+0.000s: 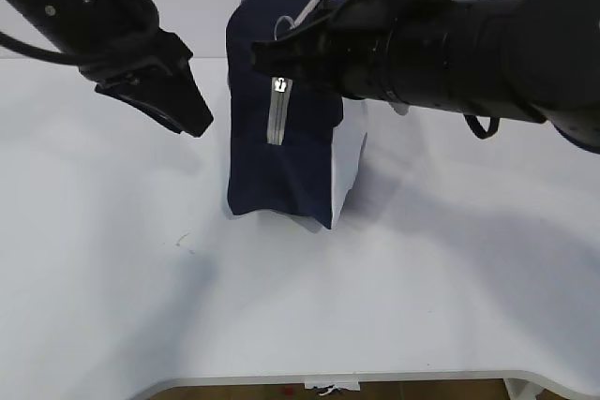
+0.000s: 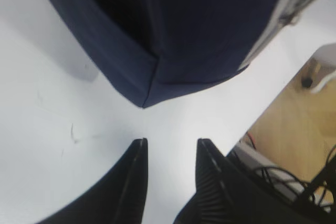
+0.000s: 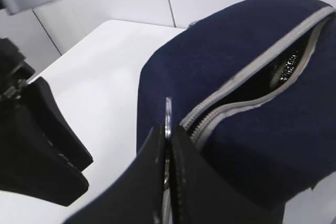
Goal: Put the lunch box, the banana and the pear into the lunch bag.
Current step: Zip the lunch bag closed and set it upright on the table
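right gripper (image 3: 167, 145): pinched on the ring pull (image 3: 168, 116) at the near end of the zipper | lunch bag (image 1: 281, 138): mid-table, zipper partly open, running away from that gripper | left gripper (image 2: 170, 153): open, empty, beside bag's lower corner | food: unseen

The exterior camera looks down at a slant across the white surface (image 1: 300, 306) toward the lunch bag (image 1: 281, 156); the left wrist camera hangs close over the bag's lower corner, the right wrist camera sits close above its zipper (image 3: 247, 77)
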